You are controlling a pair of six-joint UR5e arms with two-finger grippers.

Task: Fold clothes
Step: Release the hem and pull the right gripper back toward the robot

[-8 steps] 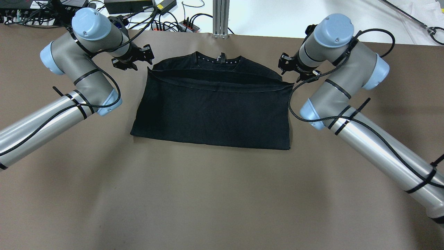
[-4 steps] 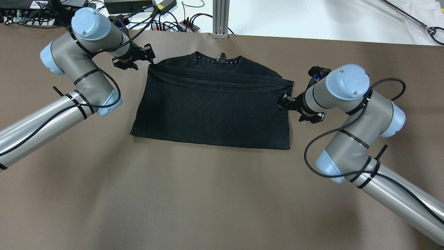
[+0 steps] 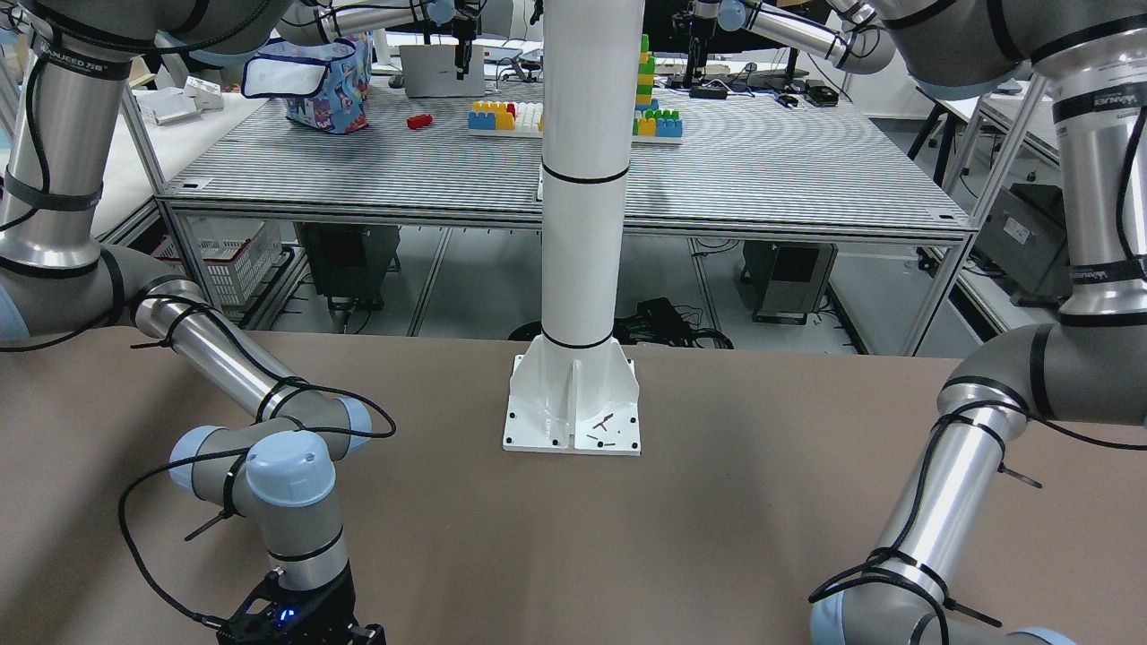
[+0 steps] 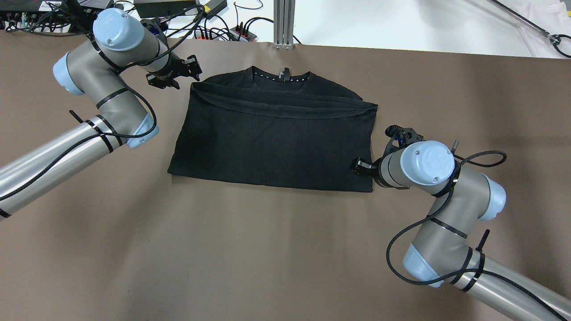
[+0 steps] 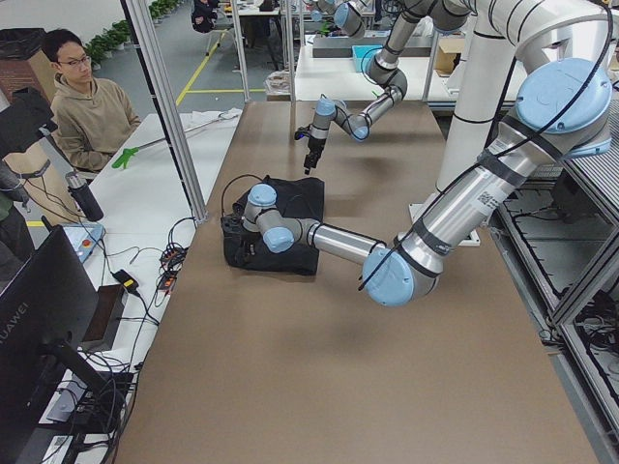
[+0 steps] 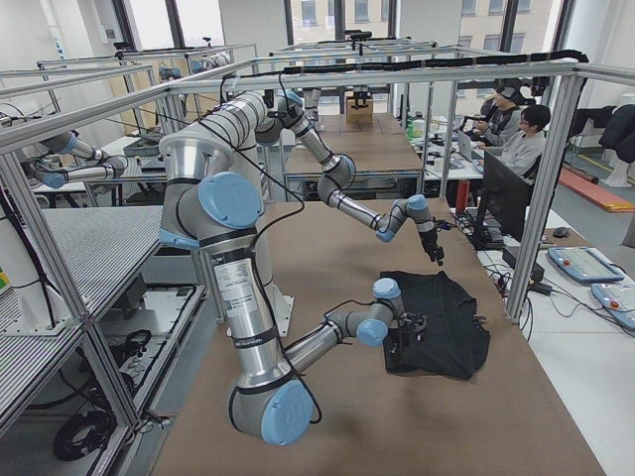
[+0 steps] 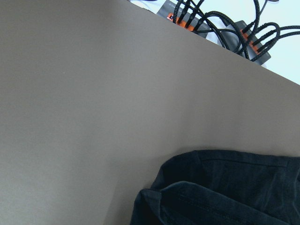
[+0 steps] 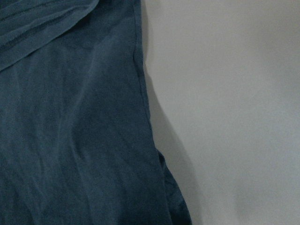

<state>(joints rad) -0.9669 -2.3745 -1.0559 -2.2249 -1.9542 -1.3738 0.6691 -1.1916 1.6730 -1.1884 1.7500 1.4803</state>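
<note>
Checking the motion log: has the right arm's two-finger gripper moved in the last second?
Yes. The right gripper came along the black fabric garment's right edge, from its far corner toward its near corner.

Fingertips of right gripper [image 4: 359, 166] hidden beneath its wrist, right of frame centre, over black garment [image 4: 272, 138] corner; jaw gap unreadable. Front-facing view: bottom edge crops it.

Garment [image 4: 272, 142]: plain black; table [image 4: 267, 249]: uniform brown; 2 arms [image 4: 44, 156]: silver-grey with pale-blue caps; pillar [image 3: 582, 224]: white with black bands
</note>
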